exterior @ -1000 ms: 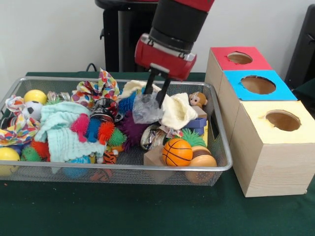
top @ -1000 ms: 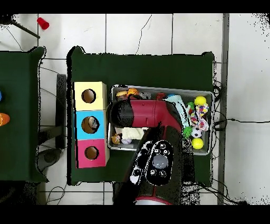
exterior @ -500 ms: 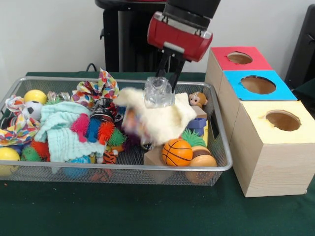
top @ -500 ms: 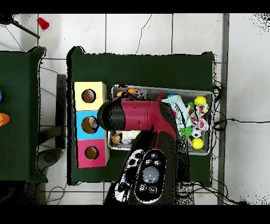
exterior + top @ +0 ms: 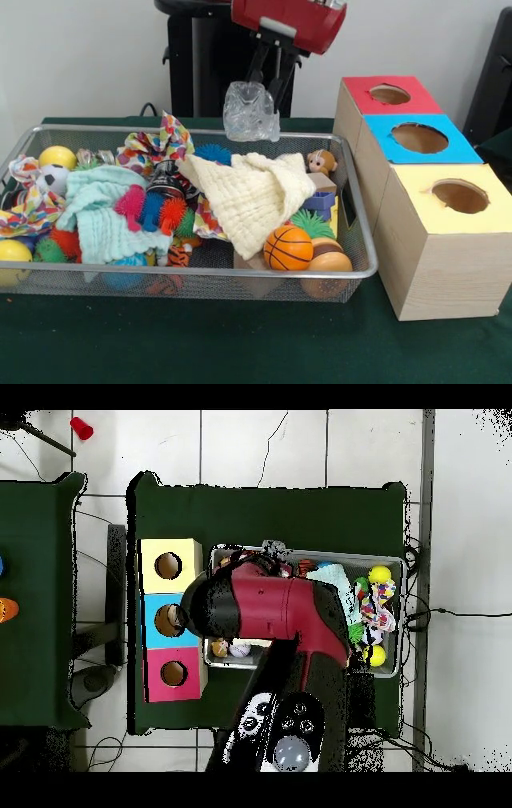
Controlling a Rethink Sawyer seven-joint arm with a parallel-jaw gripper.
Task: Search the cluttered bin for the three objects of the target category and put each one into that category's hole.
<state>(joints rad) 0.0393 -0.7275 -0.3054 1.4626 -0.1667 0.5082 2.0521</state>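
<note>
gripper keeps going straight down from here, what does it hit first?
Probably the cream cloth in the wire bin. The gripper points down, its jaws shut on a crumpled clear plastic piece that would touch first. Depth is unclear.

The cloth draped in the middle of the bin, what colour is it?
The cloth is pale cream yellow with a waffle texture; the front view shows it best.

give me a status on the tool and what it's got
Tool shut on clear crumpled plastic, lifted above wire bin. Nothing in the way toward boxes.

arm (image 5: 265, 609) hiding bin middle overhead, gripper (image 5: 269, 82) body cut off
</note>
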